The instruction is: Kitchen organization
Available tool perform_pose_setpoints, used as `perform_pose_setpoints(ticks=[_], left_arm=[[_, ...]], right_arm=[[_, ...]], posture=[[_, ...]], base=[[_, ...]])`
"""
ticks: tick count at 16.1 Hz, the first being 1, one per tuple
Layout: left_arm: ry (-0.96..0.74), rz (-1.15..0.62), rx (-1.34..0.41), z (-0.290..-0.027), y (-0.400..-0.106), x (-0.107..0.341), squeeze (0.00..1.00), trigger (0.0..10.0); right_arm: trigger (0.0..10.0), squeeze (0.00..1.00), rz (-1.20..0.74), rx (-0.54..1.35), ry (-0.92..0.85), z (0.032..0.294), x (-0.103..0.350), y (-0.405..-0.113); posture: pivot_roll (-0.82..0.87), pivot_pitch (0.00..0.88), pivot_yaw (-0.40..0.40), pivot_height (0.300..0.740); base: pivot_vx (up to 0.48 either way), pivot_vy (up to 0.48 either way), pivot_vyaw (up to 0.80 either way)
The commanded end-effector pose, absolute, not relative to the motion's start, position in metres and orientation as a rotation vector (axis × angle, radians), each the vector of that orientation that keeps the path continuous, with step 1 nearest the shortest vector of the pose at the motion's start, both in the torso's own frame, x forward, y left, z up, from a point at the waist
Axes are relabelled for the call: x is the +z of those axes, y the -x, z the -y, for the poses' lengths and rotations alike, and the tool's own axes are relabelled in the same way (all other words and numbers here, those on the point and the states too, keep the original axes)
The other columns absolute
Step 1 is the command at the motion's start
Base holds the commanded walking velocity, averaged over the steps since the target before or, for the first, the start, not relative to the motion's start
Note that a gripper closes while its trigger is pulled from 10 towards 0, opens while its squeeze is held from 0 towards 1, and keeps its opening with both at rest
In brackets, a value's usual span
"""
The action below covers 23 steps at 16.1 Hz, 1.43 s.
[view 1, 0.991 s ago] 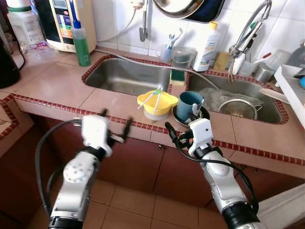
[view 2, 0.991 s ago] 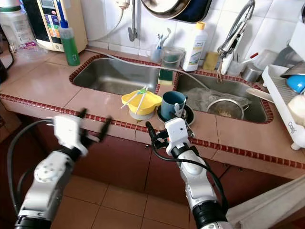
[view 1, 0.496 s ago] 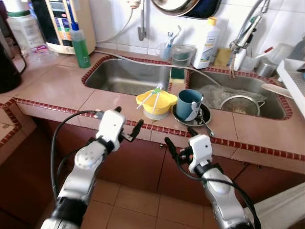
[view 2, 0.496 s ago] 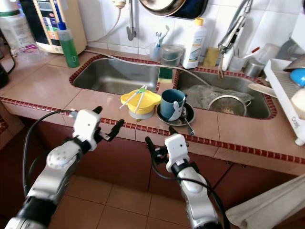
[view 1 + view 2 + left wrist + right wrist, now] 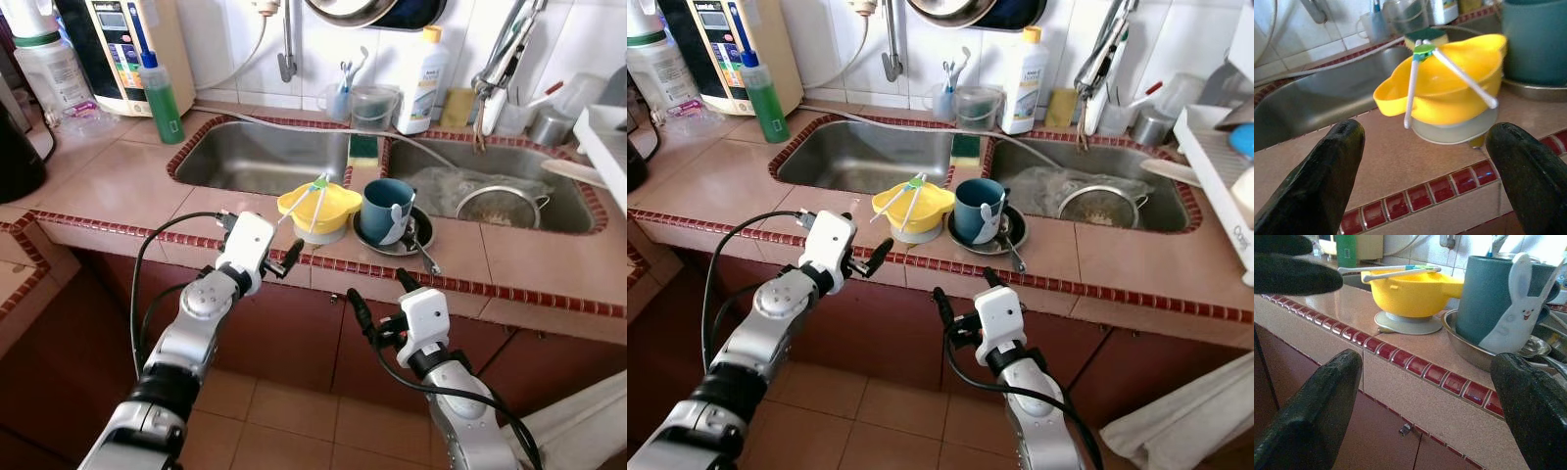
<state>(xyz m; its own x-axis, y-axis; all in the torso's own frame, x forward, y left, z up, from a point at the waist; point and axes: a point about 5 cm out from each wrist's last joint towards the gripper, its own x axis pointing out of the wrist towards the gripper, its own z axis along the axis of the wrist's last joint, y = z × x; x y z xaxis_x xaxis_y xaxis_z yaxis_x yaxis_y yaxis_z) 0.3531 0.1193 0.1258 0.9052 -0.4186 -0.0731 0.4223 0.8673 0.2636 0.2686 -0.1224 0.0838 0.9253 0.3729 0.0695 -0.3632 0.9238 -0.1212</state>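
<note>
Tiled surface [image 5: 118, 181] with a red-brick edge and a double sink [image 5: 265, 162] set into it. Yellow bowl [image 5: 319, 208] on a pale suction base at the front of the surface, just before the strip between the two basins, with two white sticks joined by a green tip laid across its rim. Just beside it, to the robot's right, teal cup [image 5: 388, 211] with a white rabbit figure on its side, upright in a shallow metal dish [image 5: 419, 240].

Left pincer [image 5: 261, 242] raised to the front edge of the surface, near the yellow bowl but apart from it, fingers [image 5: 1327, 181] spread wide and empty. Right pincer [image 5: 378, 294] lower, in front of the cabinet doors below the surface edge, under the cup, fingers [image 5: 1312, 416] likewise spread and holding nothing.

Green bottle [image 5: 161, 86] and white appliance [image 5: 122, 44] at the back left; white bottle [image 5: 422, 69] behind the sink; metal strainer [image 5: 498, 208] in the right basin.
</note>
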Motion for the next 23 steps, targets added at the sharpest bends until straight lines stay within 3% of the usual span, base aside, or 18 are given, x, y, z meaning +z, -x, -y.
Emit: perform_pose_setpoints(ticks=[1, 18, 19, 21, 23], left_arm=[[-0.287, -0.024, -0.429, -0.120, -0.356, 0.127, 0.00, 10.0], [-0.333, 0.042, -0.378, -0.121, -0.379, 0.144, 0.00, 10.0], [-0.330, 0.052, -0.380, -0.122, -0.379, 0.145, 0.00, 7.2], [-0.328, 0.061, -0.377, -0.124, -0.379, 0.147, 0.00, 0.3], [-0.323, 0.067, -0.376, -0.125, -0.380, 0.148, 0.00, 0.0]], right_arm=[[10.0, 0.00, 0.102, 0.365, 0.103, 0.123, 0.087, -0.268], [10.0, 0.00, 0.089, 0.352, 0.077, 0.119, 0.097, -0.251], [10.0, 0.00, 0.086, 0.351, 0.076, 0.118, 0.096, -0.249], [10.0, 0.00, 0.081, 0.352, 0.075, 0.118, 0.096, -0.248], [10.0, 0.00, 0.080, 0.351, 0.074, 0.117, 0.096, -0.248]], posture=[[-0.20, 0.037, 0.068, 0.740], [-0.21, 0.112, 0.068, 0.740], [-0.21, 0.115, 0.067, 0.740], [-0.21, 0.117, 0.067, 0.740], [-0.21, 0.116, 0.067, 0.740]], base=[[0.000, 0.000, 0.00], [0.000, 0.000, 0.00], [0.000, 0.000, 0.00], [0.000, 0.000, 0.00], [0.000, 0.000, 0.00]])
